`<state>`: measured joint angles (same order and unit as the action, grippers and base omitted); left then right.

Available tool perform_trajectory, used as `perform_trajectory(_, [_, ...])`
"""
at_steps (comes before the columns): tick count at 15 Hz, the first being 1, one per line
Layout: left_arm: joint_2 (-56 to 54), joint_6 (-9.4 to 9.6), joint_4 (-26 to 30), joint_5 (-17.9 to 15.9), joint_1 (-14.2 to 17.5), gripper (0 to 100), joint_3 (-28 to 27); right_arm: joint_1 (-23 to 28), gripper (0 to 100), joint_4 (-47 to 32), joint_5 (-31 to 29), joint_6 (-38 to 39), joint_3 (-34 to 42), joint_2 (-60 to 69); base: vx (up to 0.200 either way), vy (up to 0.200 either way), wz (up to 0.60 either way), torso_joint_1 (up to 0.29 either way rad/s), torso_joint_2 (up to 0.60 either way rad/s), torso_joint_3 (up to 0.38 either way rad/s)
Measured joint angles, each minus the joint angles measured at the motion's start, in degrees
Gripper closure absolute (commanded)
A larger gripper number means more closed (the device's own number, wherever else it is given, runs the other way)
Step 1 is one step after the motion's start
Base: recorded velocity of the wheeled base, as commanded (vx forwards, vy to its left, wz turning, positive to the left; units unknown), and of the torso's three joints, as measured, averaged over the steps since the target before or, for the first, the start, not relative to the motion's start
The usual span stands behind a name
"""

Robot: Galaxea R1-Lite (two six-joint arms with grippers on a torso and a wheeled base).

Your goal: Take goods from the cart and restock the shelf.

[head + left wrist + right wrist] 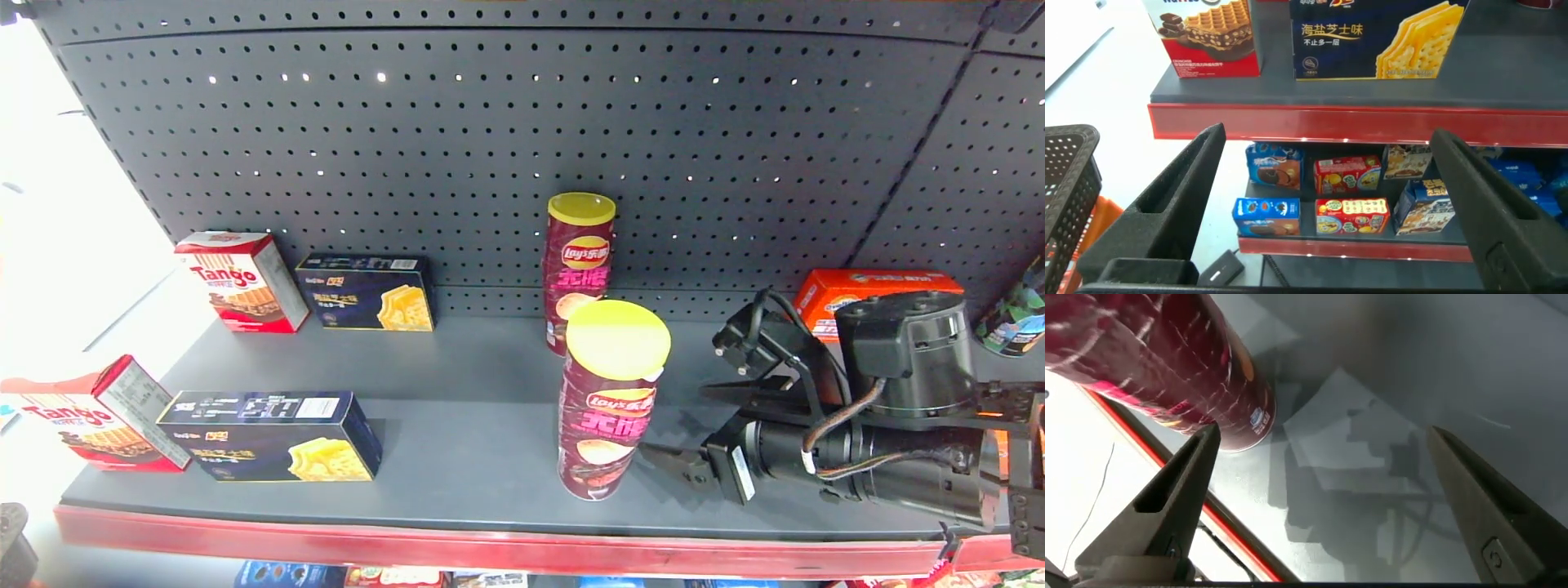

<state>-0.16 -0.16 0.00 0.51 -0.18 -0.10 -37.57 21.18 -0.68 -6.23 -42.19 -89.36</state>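
Printed words show on the goods along the shelf [490,384]. The far wafer box [241,282] and the near wafer box [94,416], both at the left, each bear a large Latin brand word. The near one also has a panel of fine print, too small to read. The far cracker box [367,291] and the near cracker box [269,435] carry Chinese characters. On the near one these show as white lines above a small round seal in the left wrist view. The far chips can [578,269] and the near chips can [608,408] each have a round logo over big pink Chinese characters. The lettering on the orange box [865,290], at the right, is illegible.
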Motion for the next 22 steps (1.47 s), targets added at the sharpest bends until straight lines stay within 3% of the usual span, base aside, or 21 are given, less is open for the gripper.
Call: perform_trajectory(22, [0.05,-0.27,0.0,0.09,0.07,0,0.0,-1.04,0,-0.02,-0.18,0.02,1.29,0.27,0.0,0.0,0.0,0.0,0.0,0.0])
